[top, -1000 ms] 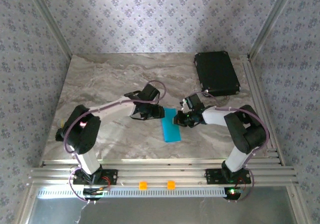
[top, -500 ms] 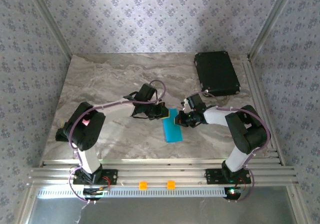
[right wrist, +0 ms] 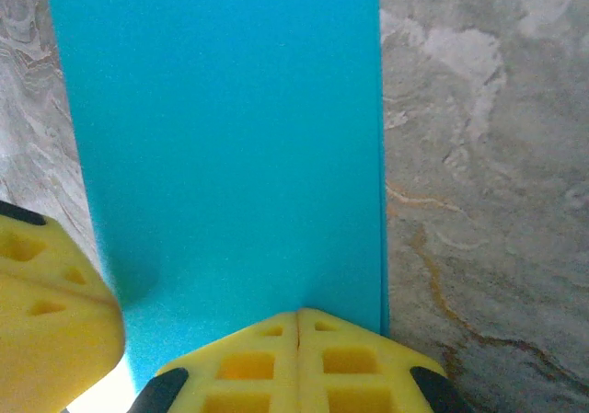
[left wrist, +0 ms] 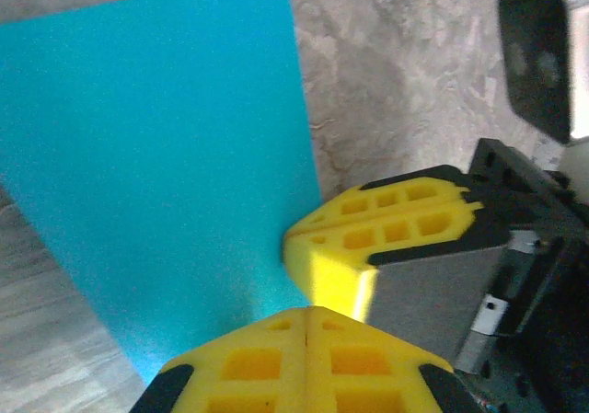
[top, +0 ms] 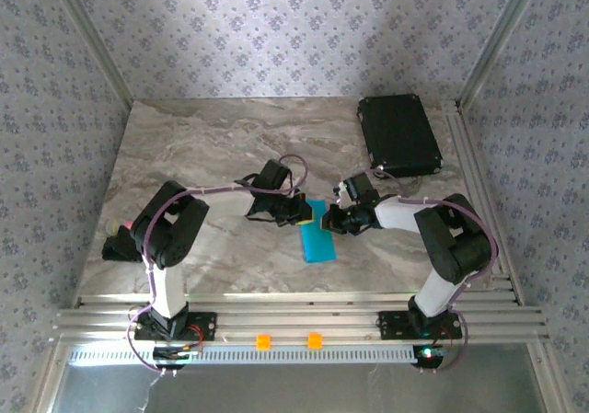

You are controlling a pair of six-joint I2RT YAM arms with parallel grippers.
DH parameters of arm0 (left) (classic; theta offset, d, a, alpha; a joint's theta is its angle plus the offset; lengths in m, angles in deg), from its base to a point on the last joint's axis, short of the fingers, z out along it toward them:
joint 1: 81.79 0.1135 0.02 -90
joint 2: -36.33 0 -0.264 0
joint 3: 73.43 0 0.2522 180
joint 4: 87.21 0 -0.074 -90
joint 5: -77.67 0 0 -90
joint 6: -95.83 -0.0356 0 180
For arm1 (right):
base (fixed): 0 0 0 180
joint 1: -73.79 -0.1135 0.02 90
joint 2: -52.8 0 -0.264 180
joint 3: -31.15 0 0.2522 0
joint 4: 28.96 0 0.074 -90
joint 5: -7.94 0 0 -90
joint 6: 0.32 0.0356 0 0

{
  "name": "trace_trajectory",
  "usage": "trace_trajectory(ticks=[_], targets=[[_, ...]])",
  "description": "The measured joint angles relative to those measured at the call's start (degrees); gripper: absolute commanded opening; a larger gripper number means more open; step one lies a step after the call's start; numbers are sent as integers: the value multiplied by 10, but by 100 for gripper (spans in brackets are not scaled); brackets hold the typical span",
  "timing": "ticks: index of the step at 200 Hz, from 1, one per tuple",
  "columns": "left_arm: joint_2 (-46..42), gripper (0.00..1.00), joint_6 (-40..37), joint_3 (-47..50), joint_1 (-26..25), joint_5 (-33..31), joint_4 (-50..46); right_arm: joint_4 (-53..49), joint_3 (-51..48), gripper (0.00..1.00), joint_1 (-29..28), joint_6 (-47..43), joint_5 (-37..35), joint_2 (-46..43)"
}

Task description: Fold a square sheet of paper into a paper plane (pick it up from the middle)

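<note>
The square sheet of paper (top: 317, 240) lies flat on the marble table as a bright cyan rectangular strip, its long side running toward the near edge; a paper plane is out of view. My left gripper (top: 302, 211) is shut, its yellow tips resting on the strip's far left corner (left wrist: 156, 155). My right gripper (top: 329, 219) is shut too, tips down on the strip's far end (right wrist: 221, 137). In the left wrist view my left gripper (left wrist: 308, 310) sits just beside the right gripper's fingers (left wrist: 368, 247). In the right wrist view my right gripper (right wrist: 297, 314) has the left fingers (right wrist: 46, 293) at its left.
A black rectangular case (top: 398, 135) lies at the back right by the frame post. Aluminium rails (top: 294, 319) with two orange clips (top: 263, 341) run along the near edge. Patterned walls close in the table on three sides.
My left gripper has shut and moved right and down onto the far end of the strip, close to the right gripper. The right arm and the paper have stayed put.
</note>
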Motion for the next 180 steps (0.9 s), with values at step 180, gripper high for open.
trace_trajectory(ticks=[180], targets=[[5,0,-33,-10,27,-32,9,1,1,0,0,0,2,3]])
